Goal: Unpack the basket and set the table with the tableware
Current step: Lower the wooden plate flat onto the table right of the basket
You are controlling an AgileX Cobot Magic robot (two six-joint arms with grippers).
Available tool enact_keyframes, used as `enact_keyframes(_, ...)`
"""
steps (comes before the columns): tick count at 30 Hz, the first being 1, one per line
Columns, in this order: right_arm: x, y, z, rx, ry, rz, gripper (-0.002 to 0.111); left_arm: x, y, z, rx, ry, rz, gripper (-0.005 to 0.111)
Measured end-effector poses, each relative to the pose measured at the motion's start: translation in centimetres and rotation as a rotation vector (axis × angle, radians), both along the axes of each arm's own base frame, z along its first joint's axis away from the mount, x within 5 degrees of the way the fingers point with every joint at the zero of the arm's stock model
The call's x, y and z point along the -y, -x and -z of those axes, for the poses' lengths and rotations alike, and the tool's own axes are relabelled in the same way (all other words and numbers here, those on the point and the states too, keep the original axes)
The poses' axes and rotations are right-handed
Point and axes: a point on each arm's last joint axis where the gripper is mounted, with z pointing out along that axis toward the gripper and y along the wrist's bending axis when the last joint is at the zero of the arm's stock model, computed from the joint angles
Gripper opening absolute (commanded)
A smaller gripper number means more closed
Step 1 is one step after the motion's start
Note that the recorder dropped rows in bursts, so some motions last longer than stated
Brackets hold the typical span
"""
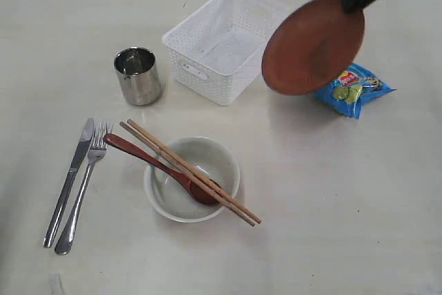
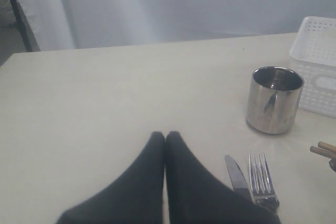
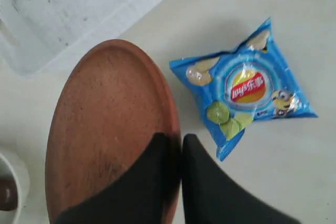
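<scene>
My right gripper (image 1: 353, 1) is shut on the rim of the reddish-brown plate (image 1: 313, 45), held tilted in the air between the white basket (image 1: 228, 74) and the table. In the right wrist view the plate (image 3: 105, 124) fills much of the left half of the frame beside that gripper (image 3: 176, 142). The basket looks bare inside. A steel cup (image 1: 137, 75), knife (image 1: 69, 179) and fork (image 1: 84, 184) rest on the table (image 1: 331, 198). Chopsticks (image 1: 190, 170) and a dark red spoon (image 1: 162, 168) lie across the off-white bowl (image 1: 221, 160). My left gripper (image 2: 165, 137) is shut on nothing, near the knife (image 2: 237, 174), and is out of the exterior view.
A blue chip bag (image 1: 352, 89) lies on the table to the right of the basket, just under the raised plate; it shows as the chip bag (image 3: 244, 90) in the right wrist view. Bare tabletop spreads to the right of the bowl.
</scene>
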Motion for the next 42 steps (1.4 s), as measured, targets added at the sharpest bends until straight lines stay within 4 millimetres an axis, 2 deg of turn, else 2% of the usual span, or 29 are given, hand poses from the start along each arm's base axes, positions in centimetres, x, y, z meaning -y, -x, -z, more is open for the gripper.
enact_keyframes(4,0.0,0.5,4.3,-0.044,-0.009,0.015,0.000,0.0,0.0,0.0,0.000,0.000,0.000,0.000)
enact_keyframes(7,-0.6,0.2,7.0,-0.058,-0.067,0.030,0.000,0.0,0.0,0.0,0.000,0.000,0.000,0.000)
enact_keyframes(11,-1.7,-0.8,9.6,-0.091,-0.157,0.030,0.000,0.0,0.0,0.0,0.000,0.000,0.000,0.000)
enact_keyframes(15,-2.0,-1.4,11.5,-0.118,-0.158,0.023,0.000,0.0,0.0,0.0,0.000,0.000,0.000,0.000)
enact_keyframes(33,-2.4,-4.1,14.8,0.002,-0.185,0.096,0.000,0.0,0.0,0.0,0.000,0.000,0.000,0.000)
enact_keyframes(42,-3.5,-6.0,14.9,0.055,-0.233,0.123,0.000,0.0,0.0,0.0,0.000,0.000,0.000,0.000)
